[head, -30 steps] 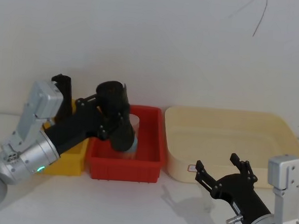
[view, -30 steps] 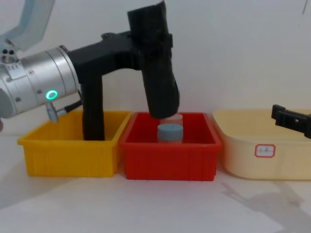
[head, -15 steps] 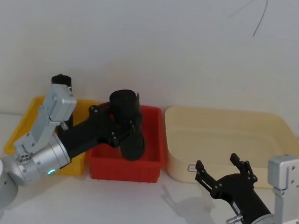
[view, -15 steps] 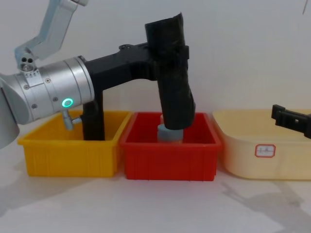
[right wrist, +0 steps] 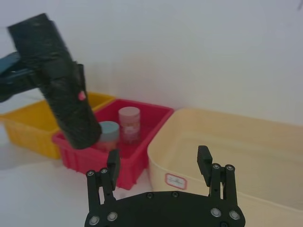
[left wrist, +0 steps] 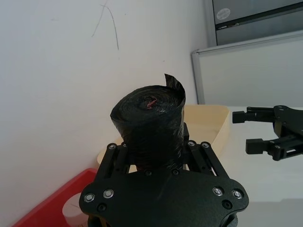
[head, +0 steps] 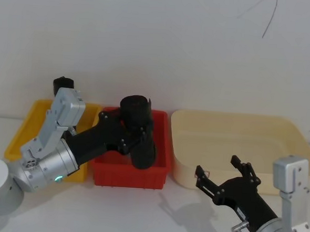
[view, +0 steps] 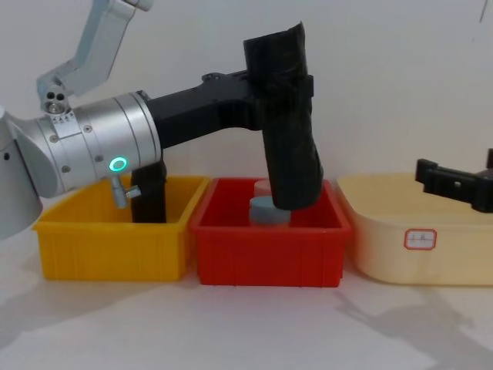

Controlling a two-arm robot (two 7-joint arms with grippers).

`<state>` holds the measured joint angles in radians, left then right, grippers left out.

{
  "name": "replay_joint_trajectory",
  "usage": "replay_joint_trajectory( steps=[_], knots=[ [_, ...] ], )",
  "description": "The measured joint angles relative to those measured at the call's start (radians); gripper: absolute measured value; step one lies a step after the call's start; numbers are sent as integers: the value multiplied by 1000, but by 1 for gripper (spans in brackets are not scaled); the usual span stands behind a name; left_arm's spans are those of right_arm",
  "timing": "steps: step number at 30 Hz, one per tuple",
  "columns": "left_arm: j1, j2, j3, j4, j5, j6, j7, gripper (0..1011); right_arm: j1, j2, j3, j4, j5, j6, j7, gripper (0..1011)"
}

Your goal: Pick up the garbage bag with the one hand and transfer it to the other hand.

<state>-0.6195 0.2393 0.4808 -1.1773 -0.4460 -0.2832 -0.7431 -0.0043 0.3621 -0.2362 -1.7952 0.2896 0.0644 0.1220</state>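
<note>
Three bins stand in a row on the white worktop: a yellow bin on the robot's left, a red bin in the middle and a wider cream bin on the right, which has a small red-edged label on its front wall. There are two black rolls. One is the garbage bag; the other roll stands upright in the yellow bin, partly behind the left arm. Two jars sit in the red bin, a blue-lidded jar and just beside it a pink-lidded jar.

Two tools are at work. The left tool, on a long black body joined to a silver cylinder with a green ring light, pinches the garbage bag around its upper half, one finger on each side. The bag is off the worktop, in the air over the red bin. It is tilted, with its lower end leaning toward the cream bin and hanging close over the jars.

The bag is a thick, matte black cylinder of wrinkled plastic, tightly wound. A loose corner of film sticks up at its upper end, and the left wrist view shows a reddish fleck in its core.

The right tool is spread wide and holds nothing. It sits low over the worktop in front of the cream bin, well apart from the bag.
</note>
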Motion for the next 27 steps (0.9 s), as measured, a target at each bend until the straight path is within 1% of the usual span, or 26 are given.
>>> replay_joint_trajectory(
  steps=[3, 8, 14, 20, 27],
  knots=[
    [-1, -1, 2, 2, -1, 0, -3, 452, 7, 7, -6, -6, 1, 9, 17, 1001],
    [-4, -2, 4, 4, -3, 1, -6, 452, 28, 20, -26, -15, 3, 35, 61, 1001],
    [-5, -3, 6, 6, -4, 1, -8, 452, 56, 25, -50, -16, 2, 61, 103, 1001],
    [-6, -3, 7, 7, -5, 1, -9, 452, 85, 19, -70, -2, 0, 76, 130, 1001],
    [-6, -4, 7, 8, -5, 1, -10, 452, 131, 0, -100, 34, -12, 83, 163, 1001]
  ],
)
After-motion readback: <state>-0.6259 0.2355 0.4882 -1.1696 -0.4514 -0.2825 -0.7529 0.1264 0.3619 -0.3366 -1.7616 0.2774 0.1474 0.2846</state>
